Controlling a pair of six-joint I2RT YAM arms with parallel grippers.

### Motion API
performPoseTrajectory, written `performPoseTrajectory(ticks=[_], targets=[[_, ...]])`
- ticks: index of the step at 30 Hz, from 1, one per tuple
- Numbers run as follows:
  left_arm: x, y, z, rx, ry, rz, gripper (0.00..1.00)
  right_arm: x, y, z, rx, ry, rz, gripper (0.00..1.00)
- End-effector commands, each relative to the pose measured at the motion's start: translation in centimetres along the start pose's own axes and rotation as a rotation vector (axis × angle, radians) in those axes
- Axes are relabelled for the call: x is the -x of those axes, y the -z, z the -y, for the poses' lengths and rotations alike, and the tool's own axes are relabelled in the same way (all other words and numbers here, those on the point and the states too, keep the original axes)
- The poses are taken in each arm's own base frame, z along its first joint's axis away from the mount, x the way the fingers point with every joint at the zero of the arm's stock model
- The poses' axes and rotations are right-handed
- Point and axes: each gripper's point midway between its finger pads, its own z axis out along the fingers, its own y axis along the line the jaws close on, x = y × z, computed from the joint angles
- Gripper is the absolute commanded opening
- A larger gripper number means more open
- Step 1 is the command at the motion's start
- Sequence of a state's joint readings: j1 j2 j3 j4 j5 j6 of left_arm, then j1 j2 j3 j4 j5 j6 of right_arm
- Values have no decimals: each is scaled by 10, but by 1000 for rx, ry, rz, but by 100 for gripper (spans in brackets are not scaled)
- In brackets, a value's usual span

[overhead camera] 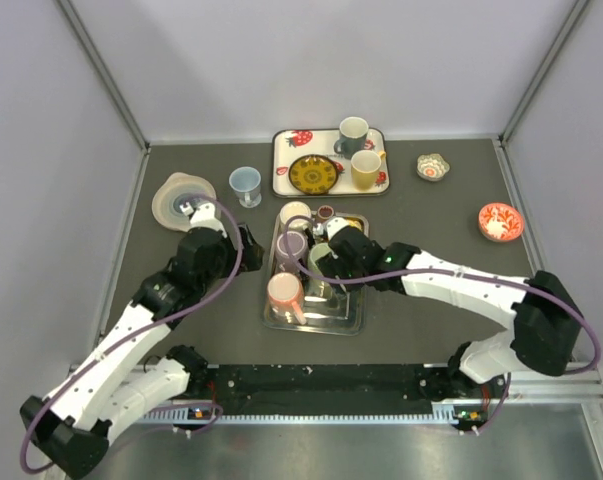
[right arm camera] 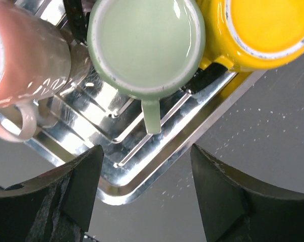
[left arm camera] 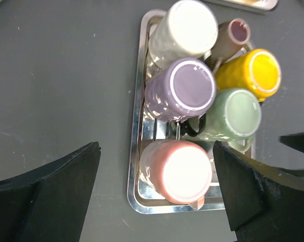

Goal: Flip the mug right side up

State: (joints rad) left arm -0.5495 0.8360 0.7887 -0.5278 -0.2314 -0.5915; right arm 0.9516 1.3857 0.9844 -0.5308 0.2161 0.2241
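Right wrist view, right gripper (right arm camera: pixel 144 169) spread wide, inverted green mug (right arm camera: pixel 146 43) just ahead

Left arm (overhead camera: pixel 131 340): reaches forward and inward from near-left base, elbow bent. Left claw (left arm camera: pixel 156 148) slants toward the tray, jaws spread wide. Right arm (overhead camera: pixel 461 285): elbow folded out at right, forearm stretched left toward centre. Right claw (right arm camera: pixel 146 151) faces down, jaws wide apart. Claws near each other, apart.
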Motion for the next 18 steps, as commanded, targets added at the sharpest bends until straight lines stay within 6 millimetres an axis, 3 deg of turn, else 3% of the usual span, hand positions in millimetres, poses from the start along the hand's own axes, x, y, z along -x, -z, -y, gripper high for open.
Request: performPoseTrajectory(ticks=[1, 12, 15, 18], targets=[[14, 16, 6, -61, 6, 79, 99, 37, -8, -2, -33, 26, 76, 70], [10, 29, 0, -89, -15, 106, 92, 39, -34, 8, -60, 68, 34, 61], [11, 30, 2, -100, -20, 113, 84, 37, -38, 10, -57, 73, 24, 59], [11, 30, 6, -125, -24, 111, 65, 39, -41, 12, -54, 75, 28, 59]])
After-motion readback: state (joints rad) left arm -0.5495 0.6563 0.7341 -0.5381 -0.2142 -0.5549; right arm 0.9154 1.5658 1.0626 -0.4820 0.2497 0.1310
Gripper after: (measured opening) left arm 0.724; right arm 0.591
